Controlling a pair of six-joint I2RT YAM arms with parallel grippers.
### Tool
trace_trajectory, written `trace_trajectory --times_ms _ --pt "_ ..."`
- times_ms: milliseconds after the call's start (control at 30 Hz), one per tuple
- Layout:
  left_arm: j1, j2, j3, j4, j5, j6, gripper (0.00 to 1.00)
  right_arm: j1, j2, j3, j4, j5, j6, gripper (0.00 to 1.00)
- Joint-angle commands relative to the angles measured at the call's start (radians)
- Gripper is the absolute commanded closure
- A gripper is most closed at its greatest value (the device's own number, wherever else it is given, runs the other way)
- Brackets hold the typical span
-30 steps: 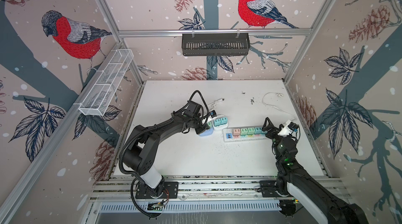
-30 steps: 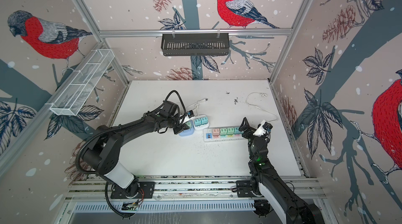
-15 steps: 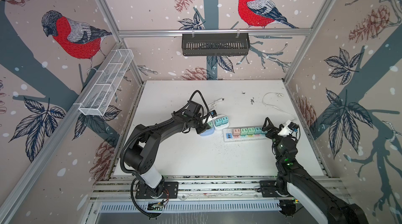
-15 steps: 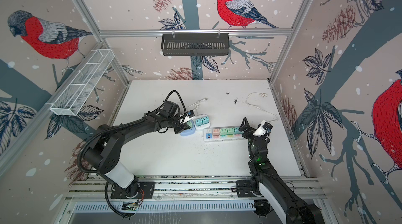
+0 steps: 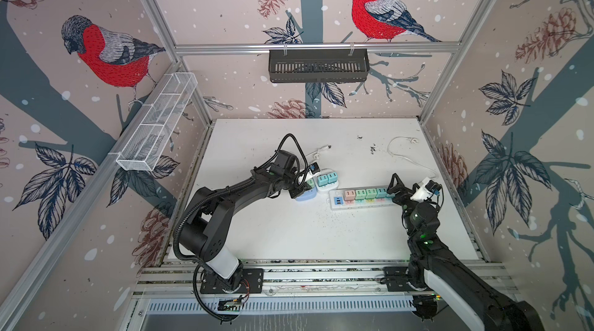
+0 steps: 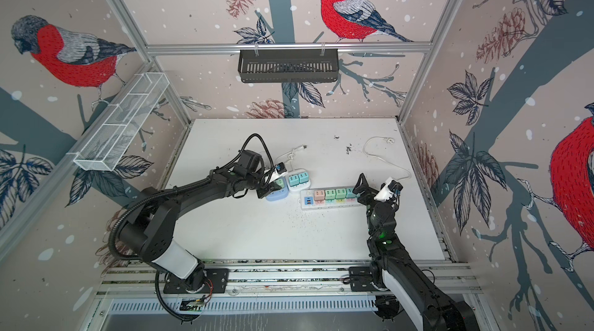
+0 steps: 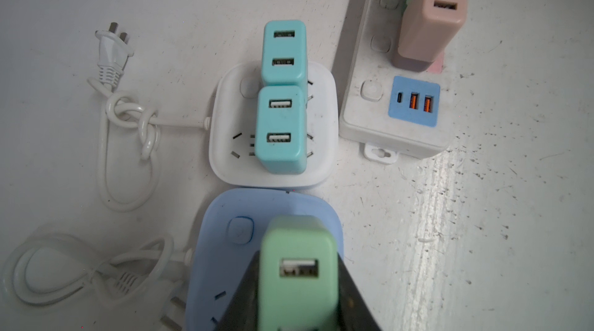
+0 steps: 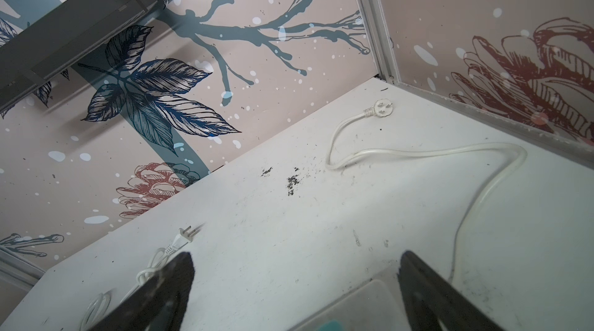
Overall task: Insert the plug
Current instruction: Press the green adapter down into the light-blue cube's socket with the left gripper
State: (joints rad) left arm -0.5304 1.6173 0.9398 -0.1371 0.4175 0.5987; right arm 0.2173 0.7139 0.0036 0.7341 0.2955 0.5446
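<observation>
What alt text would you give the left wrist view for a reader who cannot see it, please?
The left pincer, shut on a green USB charger, holds it over a blue socket block. Beyond stands a white socket block with two teal chargers plugged in, beside a long white power strip carrying a pink charger.

Robot lab cell, aluminium frame [image 5: 225, 48]

worktop [image 5: 289, 233]: white, matt, scuffed, speckled with dark grit
green plug [image 7: 299, 239]: smooth satin plastic
blue socket block [image 7: 289, 204]: smooth matt plastic
cord [image 7: 102, 152]: glossy white plastic
frame rail [image 5: 225, 48]: brushed metal
</observation>
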Motion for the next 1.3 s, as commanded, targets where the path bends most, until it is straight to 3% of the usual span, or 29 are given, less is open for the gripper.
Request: trace_trajectory --times_ms 0,1267 --pt "0.003 0.009 0.007 0.043 0.030 0.001 1.00 0.000 0.000 -0.017 0.014 -0.002 -0.011 0.00" --pt "0.016 0.160 0.124 -0.102 -0.017 -0.027 1.00 0.001 0.002 -0.017 0.013 -0.001 -0.009 0.00"
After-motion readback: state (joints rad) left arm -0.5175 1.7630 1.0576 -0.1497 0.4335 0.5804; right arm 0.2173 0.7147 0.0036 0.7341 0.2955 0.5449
